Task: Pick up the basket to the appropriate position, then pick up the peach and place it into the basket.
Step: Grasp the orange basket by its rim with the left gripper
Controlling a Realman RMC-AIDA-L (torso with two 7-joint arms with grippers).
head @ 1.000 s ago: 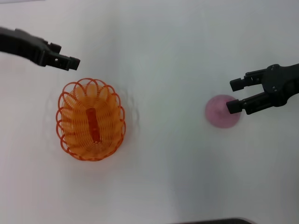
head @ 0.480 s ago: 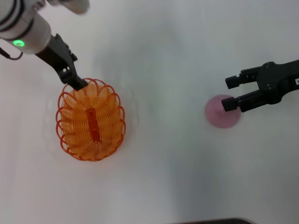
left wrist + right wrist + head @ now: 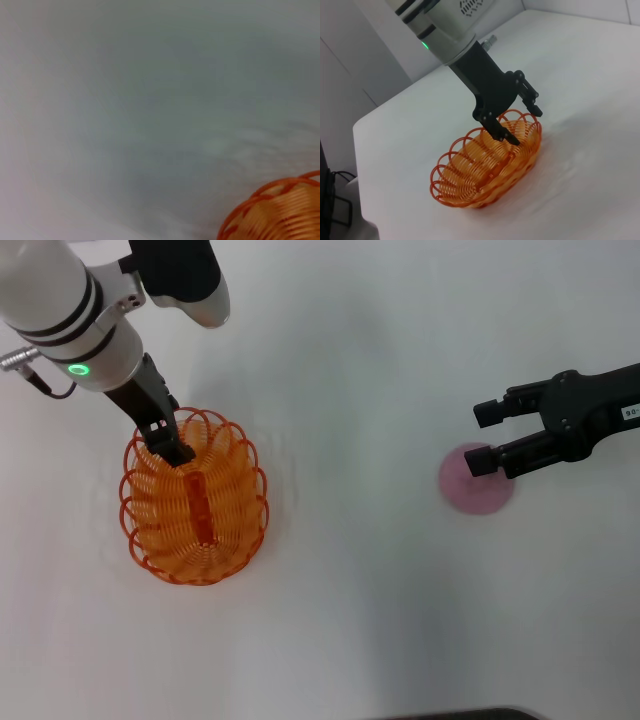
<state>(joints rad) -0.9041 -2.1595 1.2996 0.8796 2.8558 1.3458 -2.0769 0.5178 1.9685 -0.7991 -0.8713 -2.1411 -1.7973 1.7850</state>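
Note:
The orange basket (image 3: 196,502) stands on the white table at the left; it also shows in the right wrist view (image 3: 485,170) and at a corner of the left wrist view (image 3: 280,212). My left gripper (image 3: 172,440) points down at the basket's far rim. In the right wrist view this gripper (image 3: 522,122) is open, with one finger inside the rim and one outside. The pink peach (image 3: 475,490) lies on the table at the right. My right gripper (image 3: 482,437) is open and hovers over the peach's far edge, holding nothing.
The white table (image 3: 350,360) carries only the basket and the peach. A dark edge shows at the bottom of the head view (image 3: 460,714). In the right wrist view the table's edge (image 3: 357,150) drops off to the left of the basket.
My left arm has swung from behind the basket and come down onto its far rim. My right gripper has drifted slightly farther back over the peach. Basket and peach have not moved.

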